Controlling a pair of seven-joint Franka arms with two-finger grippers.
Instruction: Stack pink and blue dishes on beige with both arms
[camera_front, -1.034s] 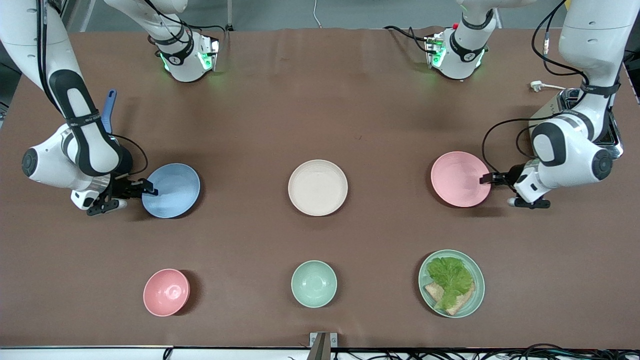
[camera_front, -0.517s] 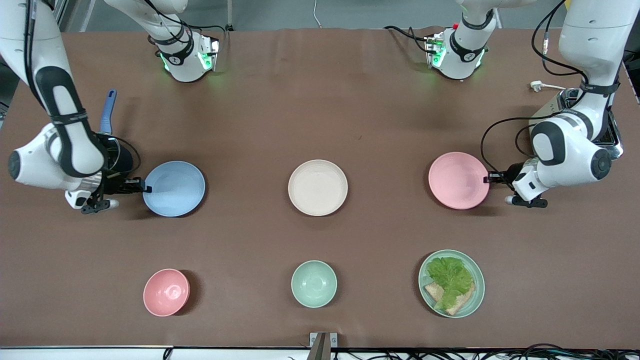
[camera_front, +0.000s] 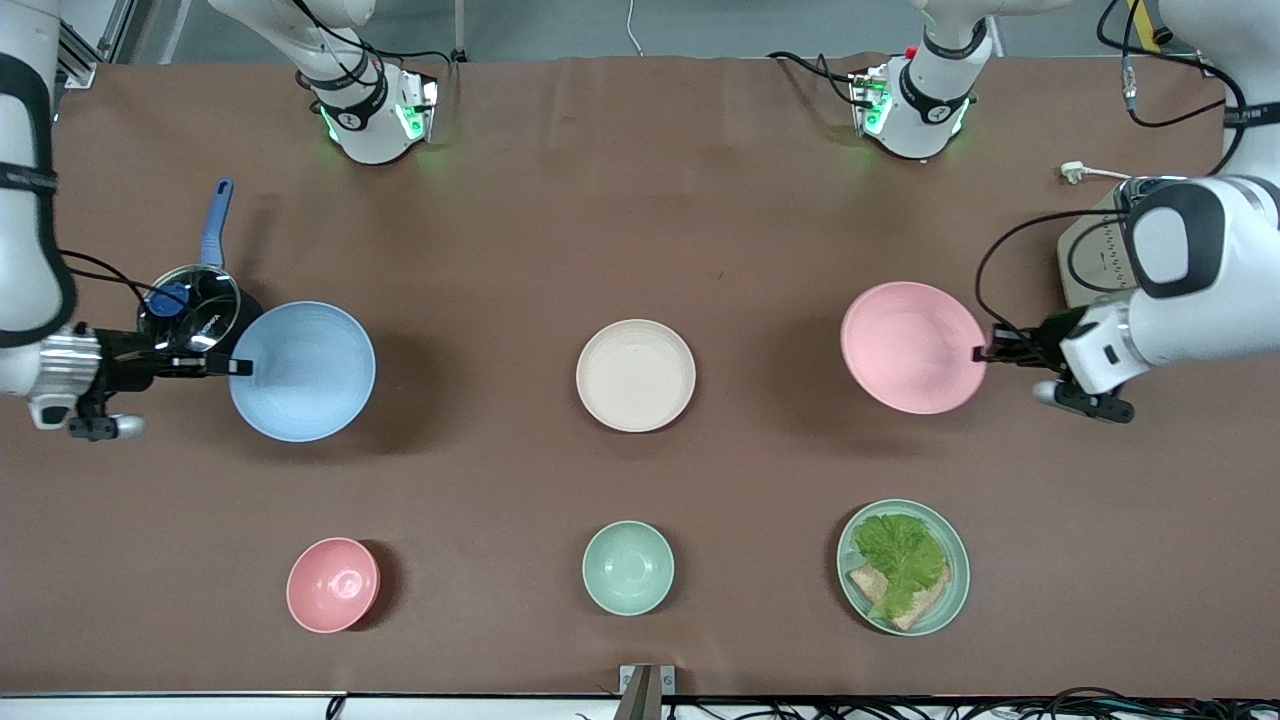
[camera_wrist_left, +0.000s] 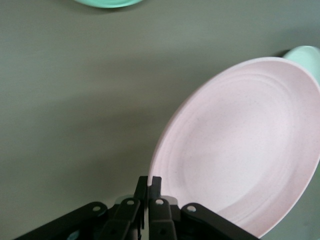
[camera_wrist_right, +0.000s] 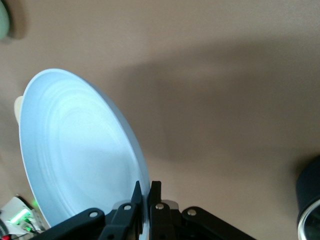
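The beige plate (camera_front: 636, 375) lies flat at the table's middle. My left gripper (camera_front: 982, 352) is shut on the rim of the pink plate (camera_front: 912, 347), which hangs lifted and tilted over the left arm's end of the table. In the left wrist view the pink plate (camera_wrist_left: 240, 145) fills the space past the left gripper (camera_wrist_left: 149, 181). My right gripper (camera_front: 243, 367) is shut on the rim of the blue plate (camera_front: 303, 371), also raised off the cloth. In the right wrist view the blue plate (camera_wrist_right: 80, 155) is pinched by the right gripper (camera_wrist_right: 145, 186).
A dark pot with a blue handle (camera_front: 196, 290) stands beside the right gripper. Nearer the front camera sit a small pink bowl (camera_front: 333, 584), a mint-green bowl (camera_front: 628, 567) and a green plate with lettuce and bread (camera_front: 903, 566). A toaster (camera_front: 1095, 255) stands by the left arm.
Both plates have risen off the table in the grippers' hold and now look larger and tilted. The right arm has drawn back toward its end, uncovering the pot.
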